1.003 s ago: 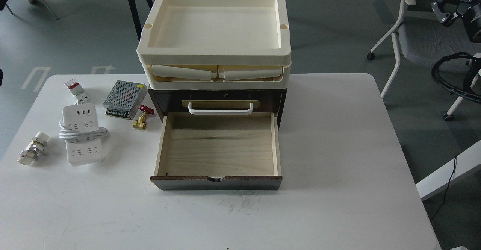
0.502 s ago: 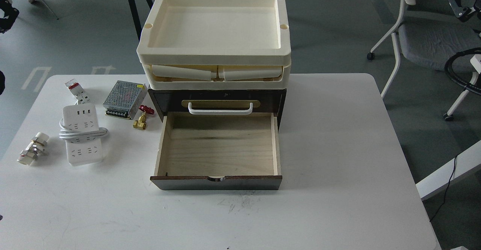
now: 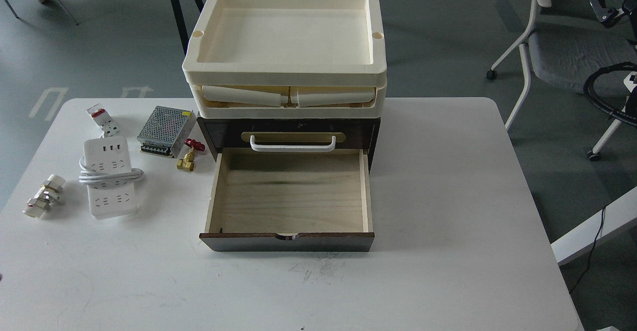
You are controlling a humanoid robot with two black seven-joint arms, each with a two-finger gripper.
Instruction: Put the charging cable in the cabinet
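The charging cable [image 3: 107, 176] is a white power strip with its white cord wound around its middle. It lies flat on the table's left side. The cabinet [image 3: 288, 132] is a dark brown box at the table's middle. Its pale wood drawer [image 3: 291, 194] is pulled out toward me and holds nothing. A white handle [image 3: 292, 144] sits on a brass plate above the drawer. My right gripper [image 3: 608, 8] is a small dark shape at the top right edge, far from the table; its fingers cannot be told apart. My left gripper is out of view.
Cream trays [image 3: 286, 47] are stacked on the cabinet. A perforated metal box [image 3: 165, 131], a red-handled brass valve [image 3: 189, 154], a white-and-red breaker [image 3: 102, 120] and a white pipe fitting [image 3: 44, 196] lie left of the cabinet. A grey chair [image 3: 562, 47] stands right of the table [image 3: 448, 196].
My right gripper has moved right and up toward the frame's corner. A dark part at the top left edge, seen earlier, has left the view. Nothing on the table has moved.
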